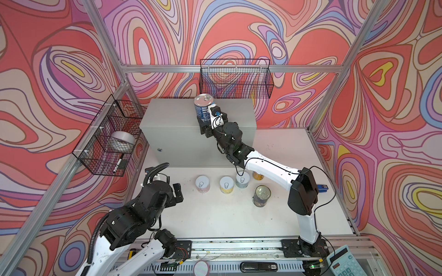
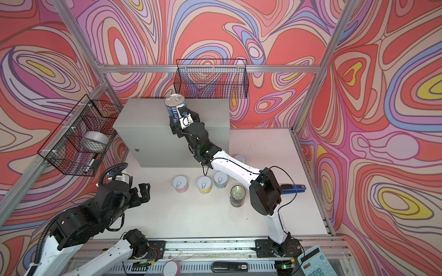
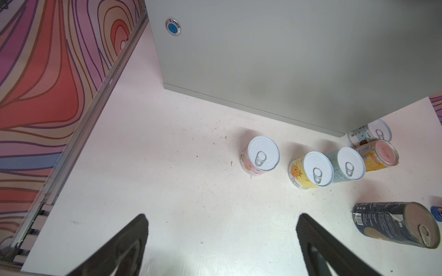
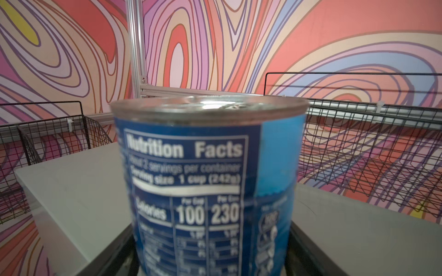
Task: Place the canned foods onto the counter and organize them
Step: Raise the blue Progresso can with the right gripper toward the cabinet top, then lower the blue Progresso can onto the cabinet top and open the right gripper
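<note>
Can, tall, dark-blue label: clamped low on side wall by right tool, upright, over grey surface toward 12 o'clock edge; whether base touches, cannot tell. Rigid steel, likely heavy if full; glossy label may slip, so grip mid-body, not rim. Left tool: fully spread, holding nothing, above white tabletop at 7 o'clock. Short cans, pink, yellow, pale-blue, plus second tall can, wait below surface front.
</note>
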Tool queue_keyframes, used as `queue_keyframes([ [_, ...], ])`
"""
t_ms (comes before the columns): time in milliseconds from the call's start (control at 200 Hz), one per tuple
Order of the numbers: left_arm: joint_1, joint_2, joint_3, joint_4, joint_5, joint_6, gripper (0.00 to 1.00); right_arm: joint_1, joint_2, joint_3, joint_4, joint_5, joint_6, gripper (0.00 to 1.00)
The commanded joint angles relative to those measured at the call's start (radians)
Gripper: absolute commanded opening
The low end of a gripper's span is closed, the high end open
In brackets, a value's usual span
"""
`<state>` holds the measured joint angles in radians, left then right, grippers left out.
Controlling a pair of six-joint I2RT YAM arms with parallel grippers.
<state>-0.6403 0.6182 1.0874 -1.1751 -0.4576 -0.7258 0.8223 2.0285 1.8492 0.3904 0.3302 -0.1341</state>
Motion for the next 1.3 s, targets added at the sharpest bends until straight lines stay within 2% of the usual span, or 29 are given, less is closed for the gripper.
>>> queue_keyframes([
  [0, 0.005, 0.003, -0.014, -0.015, -0.029, 0.013, 1.00, -0.025, -0.039, 0.011, 0.213, 0.085, -0.019, 0.70],
  [280, 0.005, 0.063, -0.011, 0.026, -0.004, 0.039, 1.00, -0.072, -0.081, -0.071, 0.246, 0.152, -0.003, 0.70],
  [636, 0.005, 0.063, -0.011, 0.040, 0.002, 0.035, 1.00, -0.072, -0.100, -0.117, 0.240, 0.156, -0.035, 0.71],
  [841, 0.005, 0.057, -0.018, 0.034, -0.001, 0.024, 1.00, -0.072, -0.104, -0.116, 0.214, 0.173, -0.042, 0.86],
  [1052, 0.005, 0.069, -0.012, 0.011, -0.016, 0.008, 1.00, -0.072, -0.114, -0.125, 0.201, 0.186, -0.029, 0.96],
  [1292, 0.005, 0.068, -0.011, 0.003, -0.016, 0.006, 1.00, -0.072, -0.135, -0.154, 0.213, 0.201, -0.028, 0.98],
])
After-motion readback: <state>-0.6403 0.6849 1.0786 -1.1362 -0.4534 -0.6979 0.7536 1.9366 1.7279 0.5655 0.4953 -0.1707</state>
